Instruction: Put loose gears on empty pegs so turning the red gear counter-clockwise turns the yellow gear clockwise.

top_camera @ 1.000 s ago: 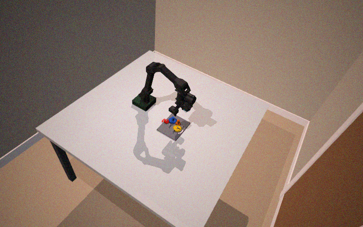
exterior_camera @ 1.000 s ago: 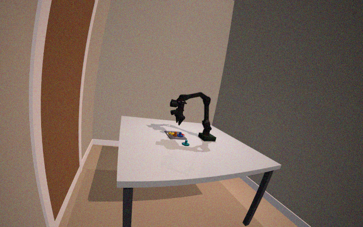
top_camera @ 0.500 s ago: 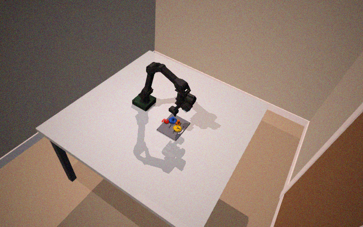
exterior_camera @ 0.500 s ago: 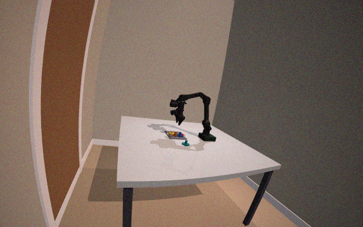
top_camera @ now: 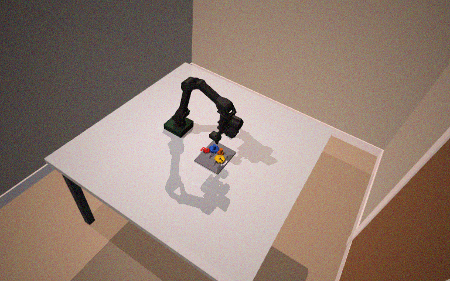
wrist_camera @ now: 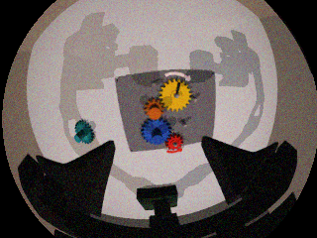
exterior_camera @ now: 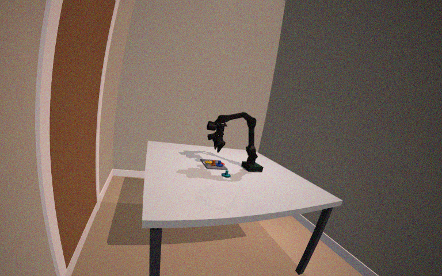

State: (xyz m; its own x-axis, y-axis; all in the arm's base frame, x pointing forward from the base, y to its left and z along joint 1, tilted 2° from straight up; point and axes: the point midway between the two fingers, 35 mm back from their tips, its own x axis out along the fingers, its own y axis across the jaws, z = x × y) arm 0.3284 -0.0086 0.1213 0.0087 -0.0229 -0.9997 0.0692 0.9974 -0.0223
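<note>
The grey board [top_camera: 207,162] [wrist_camera: 134,136] carries the red gear [top_camera: 205,150] [wrist_camera: 174,141], a blue gear [top_camera: 214,148] [exterior_camera: 220,163] [wrist_camera: 156,132], an orange gear [top_camera: 221,151] [exterior_camera: 213,163] [wrist_camera: 155,109] and the yellow gear [top_camera: 219,159] [wrist_camera: 174,99] with its black stripe. In the wrist view they form a line, each next to the following one, from red through blue and orange to yellow. Whether the teeth mesh fully or the gears sit flat is too small to tell. A teal gear [exterior_camera: 226,174] [wrist_camera: 84,132] stands on the table beside the board. My gripper [exterior_camera: 219,150] [wrist_camera: 158,143] is open and empty, above the board.
The white table [top_camera: 132,158] [exterior_camera: 195,198] bears the board and the arm's dark green base [top_camera: 178,126] [exterior_camera: 252,166]. Short pegs stand on the board near the orange and yellow gears. The arm casts shadows over the table and part of the board.
</note>
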